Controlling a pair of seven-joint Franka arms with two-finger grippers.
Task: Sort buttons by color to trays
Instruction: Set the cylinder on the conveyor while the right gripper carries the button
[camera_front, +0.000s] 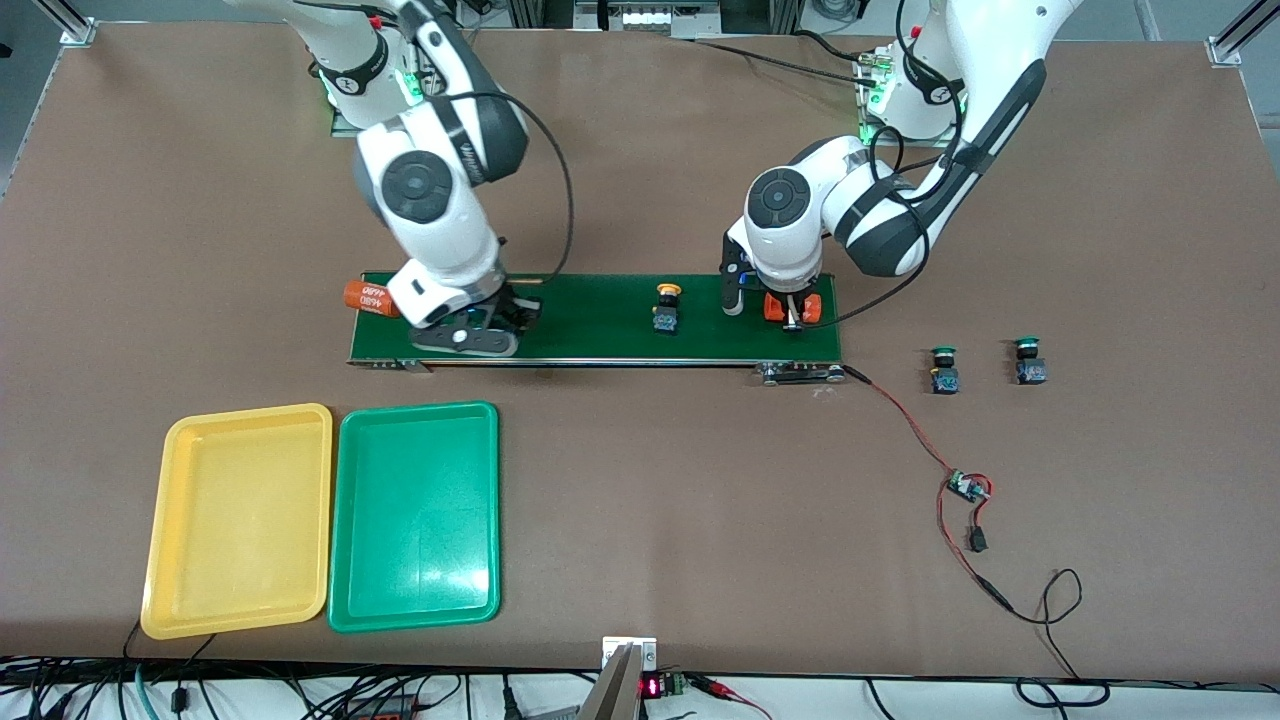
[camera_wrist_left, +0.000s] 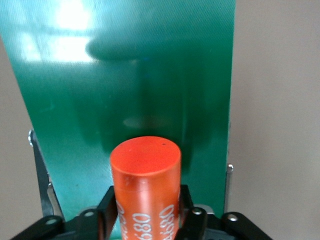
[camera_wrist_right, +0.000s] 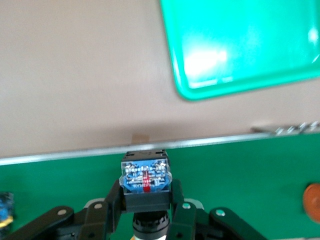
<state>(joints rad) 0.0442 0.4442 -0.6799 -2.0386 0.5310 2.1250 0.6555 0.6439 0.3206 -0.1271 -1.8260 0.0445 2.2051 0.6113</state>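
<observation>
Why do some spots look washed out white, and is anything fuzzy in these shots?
Front view: lamp glare shines off the green tray. Left wrist view: a white glare patch and soft dark shadows lie on the conveyor belt, while the orange cylinder looks sharp. Right wrist view: glare whitens the green tray, whose edge is blurred; the button is sharper.

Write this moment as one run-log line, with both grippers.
right gripper: fingers shut on button over belt | left gripper: fingers opening around orange cylinder over belt | yellow button on belt
</observation>
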